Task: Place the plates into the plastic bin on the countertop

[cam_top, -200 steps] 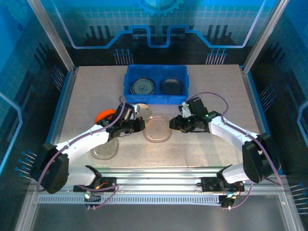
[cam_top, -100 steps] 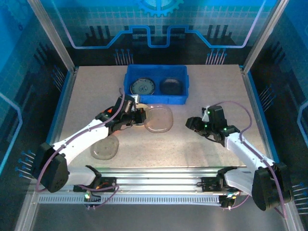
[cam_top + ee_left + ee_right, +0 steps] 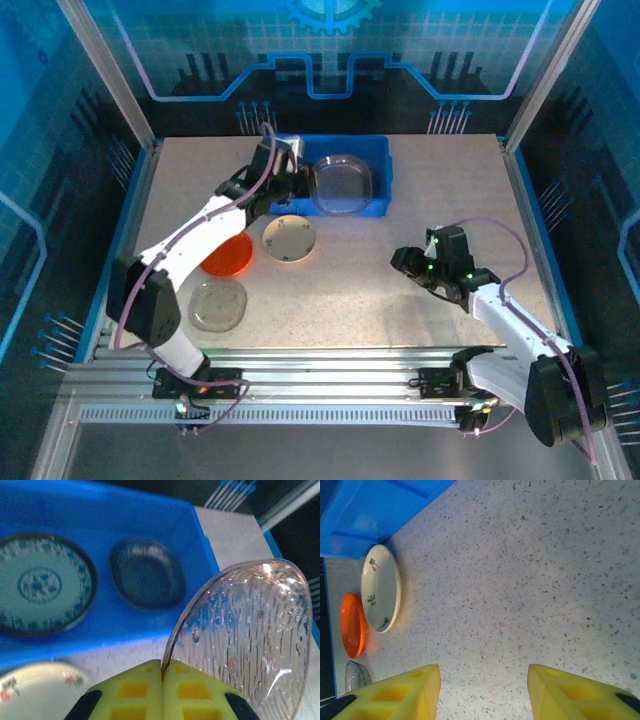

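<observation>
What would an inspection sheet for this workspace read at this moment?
Surface: beige speckled countertop, no spills seen.
Job's things: blue bin holds a blue-patterned plate and a dark glass plate; clear glass plate is held over the bin; cream plate, orange plate and second clear plate lie on the countertop.
Clutter: nothing seen.
Grippers: left gripper shut on the clear glass plate's rim; right gripper open, empty, over bare countertop.
Cables: purple cables loop along both arms.
Surroundings: metal frame, blue-lit panels.
</observation>
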### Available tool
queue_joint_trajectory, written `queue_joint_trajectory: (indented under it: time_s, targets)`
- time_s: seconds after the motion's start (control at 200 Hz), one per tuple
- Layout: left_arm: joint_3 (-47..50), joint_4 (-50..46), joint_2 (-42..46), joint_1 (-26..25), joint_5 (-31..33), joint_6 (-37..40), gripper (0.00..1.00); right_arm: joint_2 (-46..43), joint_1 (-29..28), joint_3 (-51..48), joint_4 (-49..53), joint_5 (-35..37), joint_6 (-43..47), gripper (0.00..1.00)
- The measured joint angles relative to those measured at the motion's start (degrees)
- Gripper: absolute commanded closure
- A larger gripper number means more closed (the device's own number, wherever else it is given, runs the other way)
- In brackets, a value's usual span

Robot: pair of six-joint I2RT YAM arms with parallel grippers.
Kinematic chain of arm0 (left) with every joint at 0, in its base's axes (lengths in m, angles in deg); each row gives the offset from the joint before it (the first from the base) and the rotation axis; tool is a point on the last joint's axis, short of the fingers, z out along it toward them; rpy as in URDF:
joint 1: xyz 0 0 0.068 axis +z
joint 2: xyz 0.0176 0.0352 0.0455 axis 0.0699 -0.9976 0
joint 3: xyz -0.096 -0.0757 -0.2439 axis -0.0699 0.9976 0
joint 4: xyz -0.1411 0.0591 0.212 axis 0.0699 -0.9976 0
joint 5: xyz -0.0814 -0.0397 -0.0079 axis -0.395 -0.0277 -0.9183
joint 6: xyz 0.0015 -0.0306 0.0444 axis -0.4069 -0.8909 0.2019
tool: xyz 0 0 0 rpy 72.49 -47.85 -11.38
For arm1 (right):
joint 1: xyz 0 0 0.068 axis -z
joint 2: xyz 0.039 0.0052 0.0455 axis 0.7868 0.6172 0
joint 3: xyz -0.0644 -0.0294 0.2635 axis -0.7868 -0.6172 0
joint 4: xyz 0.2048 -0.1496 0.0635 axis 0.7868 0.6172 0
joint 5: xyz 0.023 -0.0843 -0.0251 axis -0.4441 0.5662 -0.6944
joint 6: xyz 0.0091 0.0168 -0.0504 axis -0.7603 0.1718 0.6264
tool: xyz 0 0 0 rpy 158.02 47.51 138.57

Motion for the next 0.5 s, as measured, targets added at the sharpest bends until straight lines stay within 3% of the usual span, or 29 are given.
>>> queue_joint_trajectory:
  time_s: [0.5]
  targets:
    - [-36.0,-3.0,-32.4,4.7,-7.8,1.3,1.00,-0.1,0.3,0.6,0.3,0.0,-2.3,0.50]
